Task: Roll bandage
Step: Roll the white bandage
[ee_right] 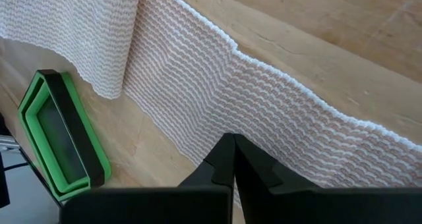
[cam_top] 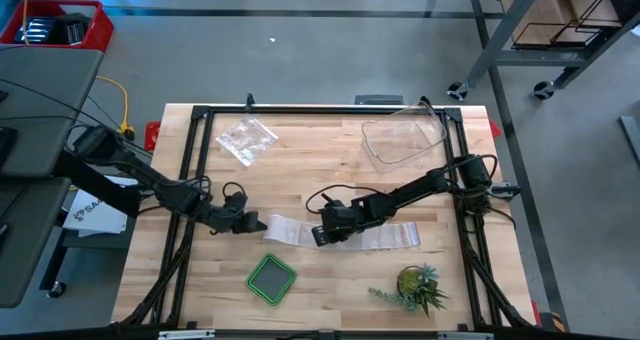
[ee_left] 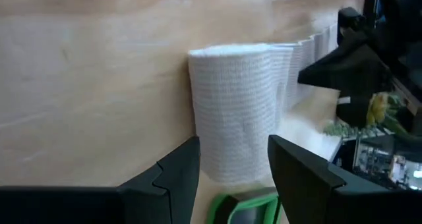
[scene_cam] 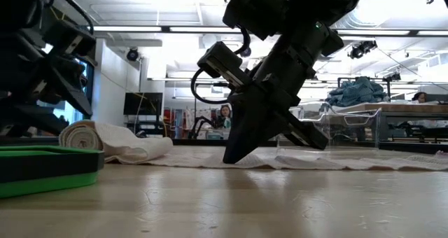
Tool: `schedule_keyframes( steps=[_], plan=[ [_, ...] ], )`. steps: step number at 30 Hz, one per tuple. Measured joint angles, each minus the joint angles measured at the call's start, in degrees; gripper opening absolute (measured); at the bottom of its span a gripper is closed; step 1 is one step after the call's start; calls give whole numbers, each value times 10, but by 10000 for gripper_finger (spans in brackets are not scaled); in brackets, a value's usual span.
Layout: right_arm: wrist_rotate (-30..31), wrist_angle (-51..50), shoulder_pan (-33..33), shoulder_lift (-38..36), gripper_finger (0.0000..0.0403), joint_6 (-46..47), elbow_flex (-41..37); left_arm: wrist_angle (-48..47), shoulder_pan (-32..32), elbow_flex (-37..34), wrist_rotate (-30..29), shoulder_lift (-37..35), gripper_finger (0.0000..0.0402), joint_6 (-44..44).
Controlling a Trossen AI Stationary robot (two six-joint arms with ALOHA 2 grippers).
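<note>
The white gauze bandage is partly rolled. Its roll [cam_top: 272,227] lies on the wooden table left of centre, and the flat strip [cam_top: 385,235] runs from it toward the table's right edge. My left gripper [cam_top: 255,223] is open, with one finger on either side of the roll's end [ee_left: 231,165] nearest to it. My right gripper [cam_top: 322,237] is shut and stands tip-down on the strip, just right of the roll. The low view shows the roll [scene_cam: 80,136] at left and my right gripper [scene_cam: 229,157] on the flat strip [scene_cam: 350,161]. My left gripper's fingers [ee_left: 175,178] stand close beside the roll's end; I cannot tell whether they touch it. My right gripper presses its shut fingertips [ee_right: 234,155] down on the flat strip [ee_right: 264,99], near its near long edge, slanting down from the right. The strip lies flat on the table under them.
A green square tray [cam_top: 271,278] lies near the front edge, close to the roll. A small potted plant [cam_top: 415,285] stands at the front right. A crinkly clear bag [cam_top: 246,138] lies at the far left and a clear tub [cam_top: 403,140] at the far right.
</note>
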Motion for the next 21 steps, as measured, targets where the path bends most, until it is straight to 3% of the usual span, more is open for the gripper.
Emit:
schedule_keyframes(
  steps=[5,21],
  plan=[
    [0,-1,0,0,0,0,0,3,18,0,18,9,173,-7],
    [0,-2,0,0,0,0,0,145,53,0,63,116,173,8]
  ],
)
